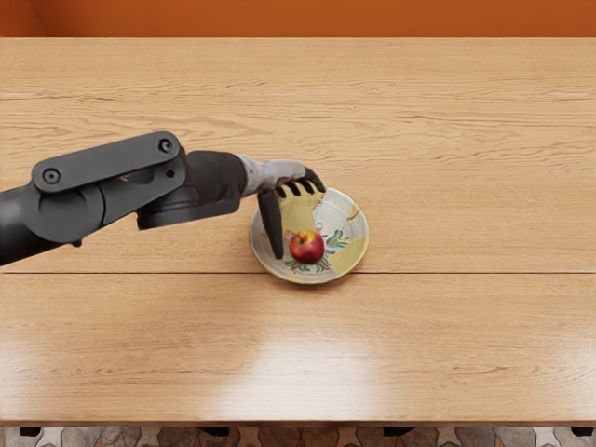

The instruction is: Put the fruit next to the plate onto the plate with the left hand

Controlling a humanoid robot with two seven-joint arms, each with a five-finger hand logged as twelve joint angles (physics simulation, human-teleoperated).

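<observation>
A red and yellow apple (306,246) lies inside the patterned plate (352,244) in the middle of the table, slightly left of the plate's centre. My left hand (284,200) hovers over the plate's left rim, its arm coming in from the left edge. The fingers (296,186) are spread and relaxed, and the thumb (273,223) points down beside the apple without gripping it. A small gap separates the thumb from the fruit. The hand holds nothing.
The wooden table (447,354) stretches wide on all sides of the plate. An orange wall (298,17) runs behind the far edge. The dark forearm (102,191) covers part of the table's left side.
</observation>
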